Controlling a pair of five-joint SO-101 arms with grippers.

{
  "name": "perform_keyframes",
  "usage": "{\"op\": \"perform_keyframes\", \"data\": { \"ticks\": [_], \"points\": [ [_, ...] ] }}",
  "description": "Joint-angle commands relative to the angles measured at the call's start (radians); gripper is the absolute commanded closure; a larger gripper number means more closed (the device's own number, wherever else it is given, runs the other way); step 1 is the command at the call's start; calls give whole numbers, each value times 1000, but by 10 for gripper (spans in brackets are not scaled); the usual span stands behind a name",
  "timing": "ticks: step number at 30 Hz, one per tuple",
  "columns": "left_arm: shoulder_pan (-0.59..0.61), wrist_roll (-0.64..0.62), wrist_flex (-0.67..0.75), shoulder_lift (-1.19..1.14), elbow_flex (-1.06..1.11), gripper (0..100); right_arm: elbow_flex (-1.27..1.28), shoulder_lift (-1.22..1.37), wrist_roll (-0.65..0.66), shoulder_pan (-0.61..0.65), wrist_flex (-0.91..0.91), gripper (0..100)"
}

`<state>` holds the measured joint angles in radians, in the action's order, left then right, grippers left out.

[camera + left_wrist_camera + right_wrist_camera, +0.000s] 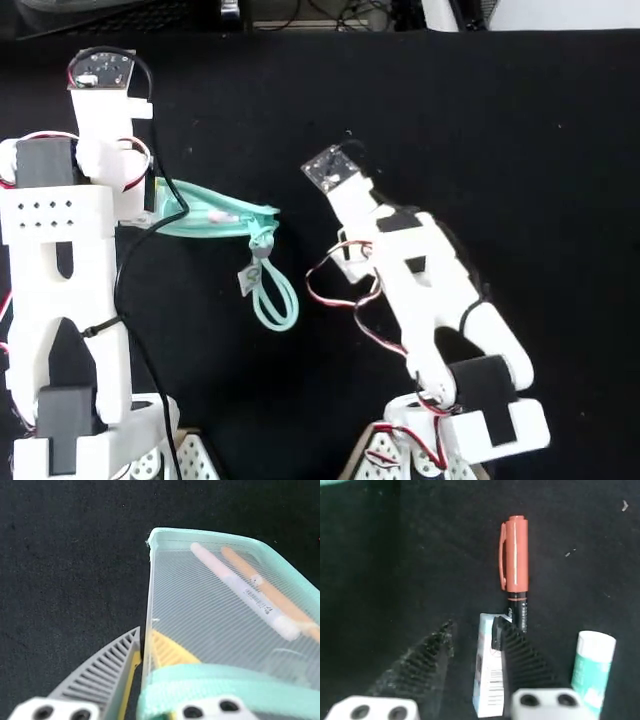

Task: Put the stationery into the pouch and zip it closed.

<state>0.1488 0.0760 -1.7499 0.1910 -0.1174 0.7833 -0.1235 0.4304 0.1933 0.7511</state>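
Hovering above small white rectangular box (487, 680), right gripper (474, 623) spread open; box under gap, long axis in line with fingers. Just beyond lies red-capped black marker (514, 570), same axis. Nearer left edge of surface (500, 150), left gripper (142, 642) clenched on end of mint-trimmed translucent pouch (210, 615).

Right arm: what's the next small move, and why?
Probably close the right gripper on the white box. Its fingers are open and the box lies in the gap, close against one finger, so it looks like the nearest loose item. The red-capped pen and glue stick lie farther off. The left gripper clamps the pouch, which holds two pens.
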Motion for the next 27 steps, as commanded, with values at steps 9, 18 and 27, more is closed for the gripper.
{"op": "perform_keyframes", "data": {
  "ticks": [9, 18, 27],
  "points": [
    [-2, 9, -8, -9, 8, 970, -25, -74, 92, -61, 146, 832],
    [-1, 9, -8, -9, 8, 970, -22, -71, 103, -44, 103, 832],
    [1, 9, -8, -9, 24, 970, -39, 44, 100, 41, 100, 957]
  ]
}}
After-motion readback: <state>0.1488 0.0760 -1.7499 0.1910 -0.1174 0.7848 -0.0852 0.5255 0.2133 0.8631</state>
